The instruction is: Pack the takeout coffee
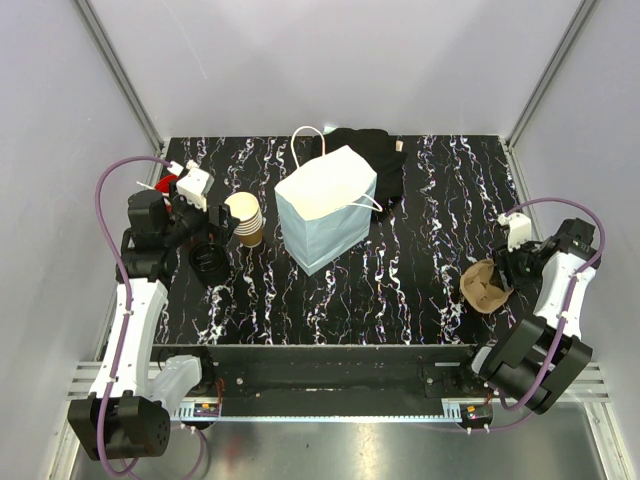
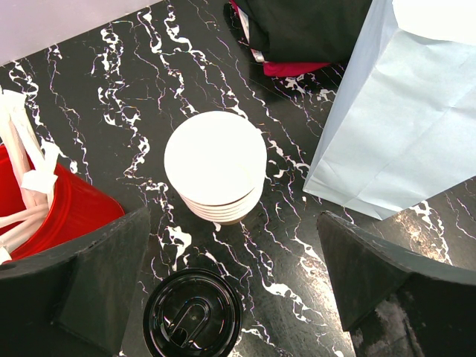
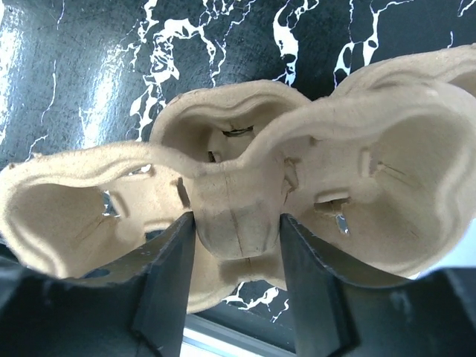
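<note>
A round black lid [image 2: 192, 316] sits at cup height on the table at the left [image 1: 208, 262]; I cannot tell whether a cup stands under it, so the takeout coffee is not plainly in view. My left gripper [image 2: 232, 245] hangs open above the table between that lid and a nested stack of tan cups [image 2: 216, 160], holding nothing [image 1: 205, 232]. At the right edge my right gripper [image 3: 236, 223] has both fingers against the centre post of a tan pulp cup carrier [image 3: 245, 156], which sits tilted near the front right of the table [image 1: 483, 285].
A pale blue paper bag [image 1: 325, 215] stands open mid-table, close to the right of the cup stack [image 1: 244, 218]. A red cup of white straws [image 2: 67, 212] is at the far left. A black bundle [image 1: 375, 160] lies behind the bag. Walls enclose three sides.
</note>
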Robot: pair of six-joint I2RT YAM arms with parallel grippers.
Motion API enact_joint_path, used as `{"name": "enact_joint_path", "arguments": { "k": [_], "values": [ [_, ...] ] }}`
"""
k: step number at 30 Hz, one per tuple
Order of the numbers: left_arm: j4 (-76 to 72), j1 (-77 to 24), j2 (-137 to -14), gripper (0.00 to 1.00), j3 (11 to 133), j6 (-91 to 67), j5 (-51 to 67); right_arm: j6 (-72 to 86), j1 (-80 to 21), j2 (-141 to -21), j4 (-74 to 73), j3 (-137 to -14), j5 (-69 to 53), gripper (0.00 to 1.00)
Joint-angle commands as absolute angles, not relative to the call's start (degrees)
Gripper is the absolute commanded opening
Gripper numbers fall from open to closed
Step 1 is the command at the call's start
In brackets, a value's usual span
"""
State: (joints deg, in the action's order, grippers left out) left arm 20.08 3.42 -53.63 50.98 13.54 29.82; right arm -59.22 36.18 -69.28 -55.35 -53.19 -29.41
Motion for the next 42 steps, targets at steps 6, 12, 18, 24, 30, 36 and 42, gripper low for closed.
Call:
{"name": "enact_joint_path", "arguments": {
  "k": [6,12,18,24,30,36,42],
  "values": [
    [18.8,3.3,-53.5,0.99,51.9,14.0,31.4,-60.8,36.3,-68.6,-56.3,-52.8,-28.7,0.68],
    [18.7,3.3,-53.6,0.99,51.9,13.8,31.6,-61.0,35.7,-67.6,-56.3,-52.6,-28.4,0.69],
    [18.7,3.3,-53.5,0.99,51.8,13.9,31.6,-59.7,33.9,-67.5,-55.3,-52.0,-28.1,0.67],
    [18.8,3.3,-53.4,0.99,51.9,14.0,31.5,-58.4,32.0,-67.4,-53.3,-50.2,-26.3,0.65],
    [18.8,3.3,-53.5,0.99,51.8,14.0,31.5,-58.9,32.0,-66.5,-53.2,-49.7,-25.0,0.55],
    [18.8,3.3,-53.4,0.99,51.8,14.1,31.6,-58.8,32.0,-65.2,-54.1,-51.1,-25.8,0.45],
    [18.7,3.3,-53.2,0.99,51.8,14.0,31.5,-58.7,31.8,-65.5,-57.8,-55.5,-26.4,0.44]
  ]
}}
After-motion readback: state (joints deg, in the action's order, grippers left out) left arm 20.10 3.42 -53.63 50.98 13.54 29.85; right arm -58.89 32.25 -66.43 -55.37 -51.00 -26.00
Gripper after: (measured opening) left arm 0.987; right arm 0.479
